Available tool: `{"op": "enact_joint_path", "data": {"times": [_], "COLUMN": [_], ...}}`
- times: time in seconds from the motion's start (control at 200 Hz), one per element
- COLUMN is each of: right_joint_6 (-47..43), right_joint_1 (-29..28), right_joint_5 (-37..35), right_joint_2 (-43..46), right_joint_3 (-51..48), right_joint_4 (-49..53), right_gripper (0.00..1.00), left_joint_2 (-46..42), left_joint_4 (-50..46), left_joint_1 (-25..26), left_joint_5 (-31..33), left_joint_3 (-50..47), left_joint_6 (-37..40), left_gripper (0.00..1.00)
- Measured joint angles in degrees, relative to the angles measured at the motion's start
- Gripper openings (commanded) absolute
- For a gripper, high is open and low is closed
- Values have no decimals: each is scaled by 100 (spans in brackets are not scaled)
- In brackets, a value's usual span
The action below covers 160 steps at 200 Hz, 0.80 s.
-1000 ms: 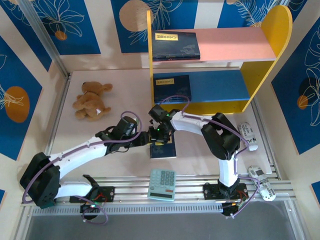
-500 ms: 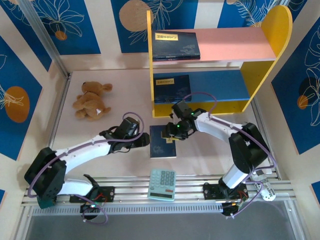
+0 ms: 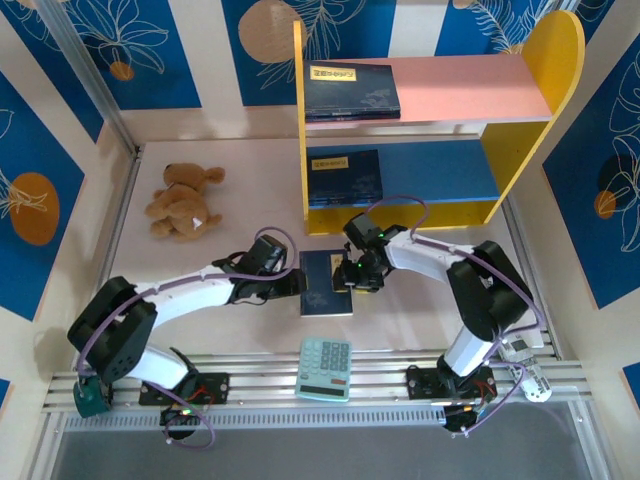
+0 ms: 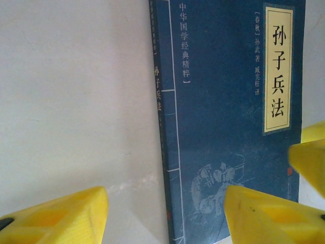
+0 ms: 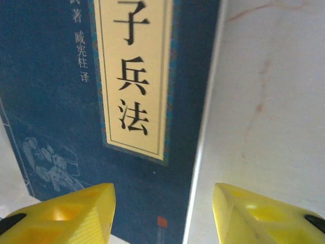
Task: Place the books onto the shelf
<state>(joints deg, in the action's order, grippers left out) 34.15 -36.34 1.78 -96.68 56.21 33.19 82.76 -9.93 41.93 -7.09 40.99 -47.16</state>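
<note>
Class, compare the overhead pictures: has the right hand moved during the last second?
Yes. The right hand has shifted rightward, from over the middle of the book on the table to its right edge, judged against the unmoved calculator.

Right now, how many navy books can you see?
3 books: one on the pink top board of the shelf, one on its blue lower board, one flat on the table before the shelf. Shelf ones may be stacks hiding more.
</note>
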Motion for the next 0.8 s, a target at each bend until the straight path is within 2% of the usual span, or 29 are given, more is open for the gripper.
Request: {"op": "enact_joint_path", "data": {"times": [0.42,0.58,0.68,0.8], "right_joint_6": [0,4,17,44], "right_joint_1": [-369,-398,-435,-647], "right_joint_5": [-433,-492,-509,-295], "right_joint_2": [-431,-448,-448,-509], "right_joint_3": [428,452,452,446], "right_joint_4": [295,345,328,-35], "right_gripper": [47,40,32,25], "left_joint_2": [205,420,614,643], "left_joint_4": [177,334,439,457], "left_joint_1": [0,0,-4,-13], "left_joint_5": [-42,-133,-168,-168], "left_joint_3": [-2,-2,-2,2], "left_joint_6": [-57,-79,-98,-125], "left_gripper": [62,62,61,60]}}
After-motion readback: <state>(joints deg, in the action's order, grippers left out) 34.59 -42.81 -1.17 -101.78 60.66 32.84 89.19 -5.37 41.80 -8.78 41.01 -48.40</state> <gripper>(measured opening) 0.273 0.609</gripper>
